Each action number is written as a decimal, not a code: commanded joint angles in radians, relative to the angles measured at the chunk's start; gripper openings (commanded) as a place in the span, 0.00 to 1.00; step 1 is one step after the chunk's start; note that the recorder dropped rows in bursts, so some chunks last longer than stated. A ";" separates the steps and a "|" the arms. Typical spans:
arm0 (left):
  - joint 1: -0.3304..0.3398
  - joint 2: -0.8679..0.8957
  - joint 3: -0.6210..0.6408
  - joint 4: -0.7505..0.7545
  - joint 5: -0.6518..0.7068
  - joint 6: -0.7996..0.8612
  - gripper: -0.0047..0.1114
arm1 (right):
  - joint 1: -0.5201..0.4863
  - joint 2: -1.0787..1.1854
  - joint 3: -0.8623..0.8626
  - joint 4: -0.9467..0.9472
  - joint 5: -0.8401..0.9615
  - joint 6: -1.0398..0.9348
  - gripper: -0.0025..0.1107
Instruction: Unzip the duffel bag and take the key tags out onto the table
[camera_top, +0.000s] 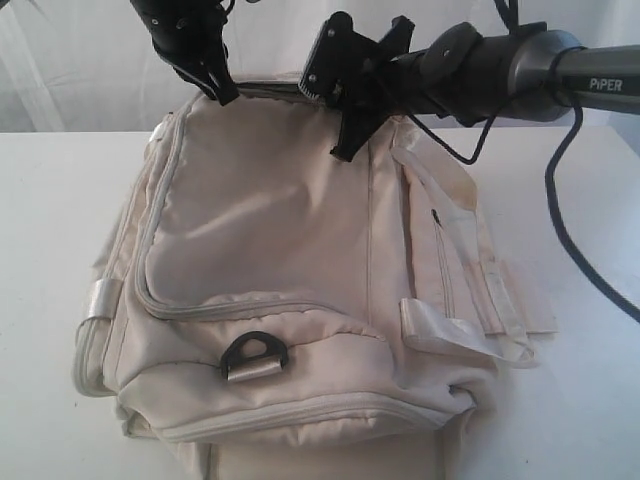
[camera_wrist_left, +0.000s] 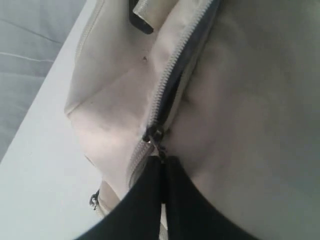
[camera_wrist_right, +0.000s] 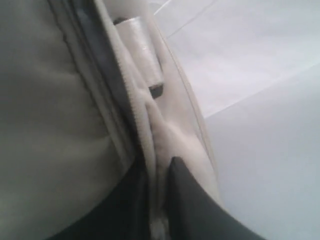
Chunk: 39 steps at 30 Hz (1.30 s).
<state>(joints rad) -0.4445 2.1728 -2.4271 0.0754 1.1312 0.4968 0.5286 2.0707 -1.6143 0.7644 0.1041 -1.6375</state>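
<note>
Exterior view has the large cream fabric duffel bag (camera_top: 270, 240) lying on the broad white table (camera_top: 45, 250), with my two arms at its upper edge. My left gripper (camera_wrist_left: 163, 164) is pressed together on the small dark zipper pull (camera_wrist_left: 159, 144) of the grey zipper (camera_wrist_left: 172, 75), which gapes open just beyond it. My right gripper (camera_wrist_right: 159, 172) pinches a fold of the bag's cream fabric.

This looks like a robot lab or test bench. A plain white table (camera_top: 40, 250) has a white drape (camera_top: 60, 60) hung behind it at 12 o'clock. An arm (camera_top: 520, 65) marked PiPER trails a black cable (camera_top: 570, 240) at 3 o'clock.
</note>
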 joint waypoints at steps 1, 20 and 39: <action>0.003 -0.021 -0.006 0.016 0.090 0.025 0.04 | -0.002 0.001 -0.006 0.009 -0.081 0.110 0.02; 0.003 -0.021 -0.006 0.030 0.090 -0.007 0.04 | -0.151 -0.011 -0.006 0.004 -0.040 0.239 0.02; 0.003 -0.021 0.140 -0.118 0.090 -0.027 0.04 | -0.276 -0.044 -0.004 0.002 0.049 0.305 0.02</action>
<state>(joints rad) -0.4548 2.1728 -2.3196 -0.0871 1.1271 0.4805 0.3264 2.0381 -1.6219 0.7812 0.2804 -1.3647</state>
